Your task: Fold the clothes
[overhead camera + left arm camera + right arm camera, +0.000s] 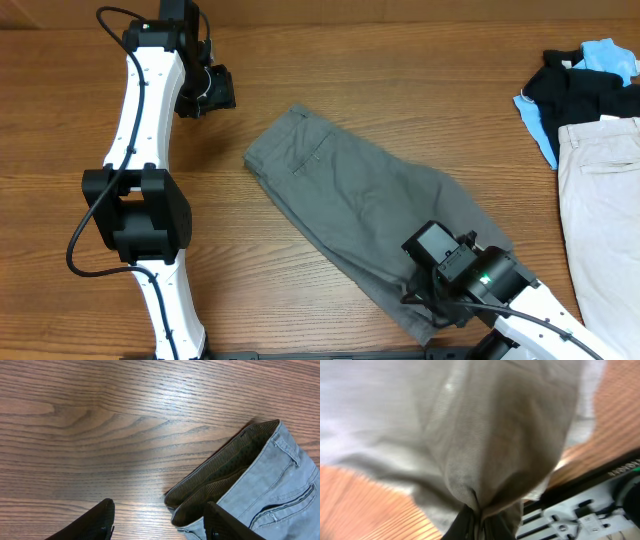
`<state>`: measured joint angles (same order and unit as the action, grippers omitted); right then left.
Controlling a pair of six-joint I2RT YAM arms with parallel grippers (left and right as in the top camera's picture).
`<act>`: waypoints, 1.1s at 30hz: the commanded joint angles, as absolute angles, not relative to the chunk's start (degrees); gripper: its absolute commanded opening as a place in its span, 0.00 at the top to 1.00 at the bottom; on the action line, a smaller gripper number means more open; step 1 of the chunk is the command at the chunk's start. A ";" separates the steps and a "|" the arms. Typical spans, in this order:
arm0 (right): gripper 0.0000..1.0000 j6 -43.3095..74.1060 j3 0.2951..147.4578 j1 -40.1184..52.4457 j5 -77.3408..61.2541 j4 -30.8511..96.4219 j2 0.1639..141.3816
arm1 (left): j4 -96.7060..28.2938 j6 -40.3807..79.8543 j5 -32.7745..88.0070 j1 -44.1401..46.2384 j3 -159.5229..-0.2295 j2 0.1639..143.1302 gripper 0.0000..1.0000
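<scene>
The clothes (pixel 360 205), grey trousers, lie folded lengthwise across the table, waistband at upper left. My left gripper (pixel 205 92) hangs open above bare wood, just left of the waistband. In the left wrist view the open waistband (pixel 235 475) lies beside my right fingertip (pixel 220 520), and the left gripper (pixel 159 522) holds nothing. My right gripper (pixel 432 300) sits over the leg end near the front edge. In the right wrist view that gripper (pixel 479 522) is shut on a bunched fold of the grey fabric (pixel 495 435), which rises from the pinch.
A pile of other garments lies at the right edge: black (pixel 575 85), light blue (pixel 610 55) and pale beige trousers (pixel 605 210). The table's front edge and a metal frame (pixel 585 510) are close to my right gripper.
</scene>
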<state>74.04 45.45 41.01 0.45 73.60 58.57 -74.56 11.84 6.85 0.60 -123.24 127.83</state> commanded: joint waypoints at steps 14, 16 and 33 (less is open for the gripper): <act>0.12 71.64 46.87 41.47 -2.09 85.78 59.99 | -74.59 11.79 7.53 0.45 -123.04 126.28 0.39; 0.02 70.22 46.87 41.47 -3.51 84.18 60.01 | -74.61 11.79 7.53 0.45 -123.04 126.28 0.38; 0.14 65.23 51.44 37.54 -1.21 69.34 59.94 | -75.18 -1.85 22.13 4.58 -123.04 126.28 0.96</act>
